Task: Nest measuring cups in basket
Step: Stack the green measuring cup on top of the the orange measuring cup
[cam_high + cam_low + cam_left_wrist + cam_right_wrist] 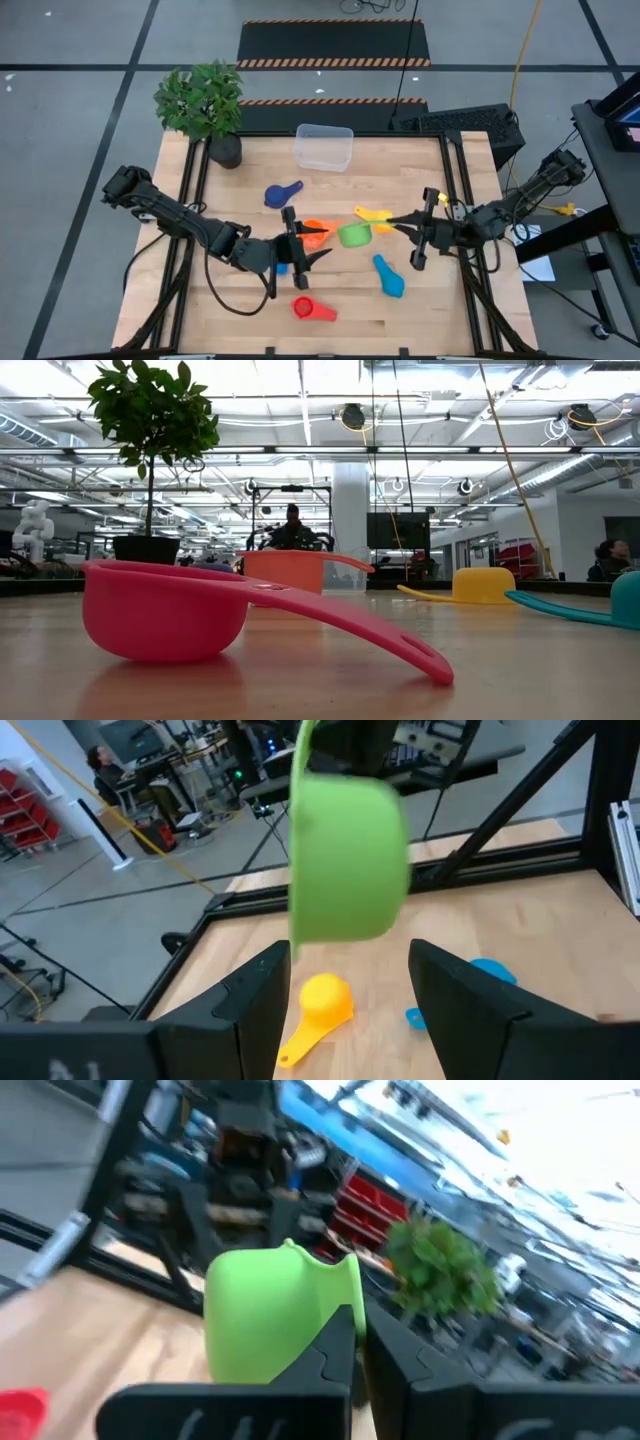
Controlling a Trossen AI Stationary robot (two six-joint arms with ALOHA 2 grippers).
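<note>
My right gripper (pixel 388 226) is over the table's middle right, shut on a green measuring cup (pixel 354 236) that is lifted off the wood. My left gripper (pixel 305 238) faces it from the left. It is open, and the green cup (pixel 345 855) hangs just beyond its fingertips, untouched. An orange cup (pixel 320 231) lies under the left gripper. The dark blue cup (pixel 282 193), yellow cup (pixel 373 214), light blue cup (pixel 390 277) and red cup (pixel 312 309) rest on the table. The clear basket (pixel 323 146) stands at the far edge. My right gripper pinches the green cup's handle (pixel 346 1280) between its two shut fingers, coming roughly level from the table's right side. The bowl (pixel 265 1320) sticks out past the fingertips toward the left gripper. The cup is clear of the table.
A potted plant (pixel 205 105) stands at the far left corner beside the basket. Black frame rails (pixel 455 190) run along both table sides. Bare wood lies between the basket and the cups. The red cup (pixel 170 610) is nearest the front edge.
</note>
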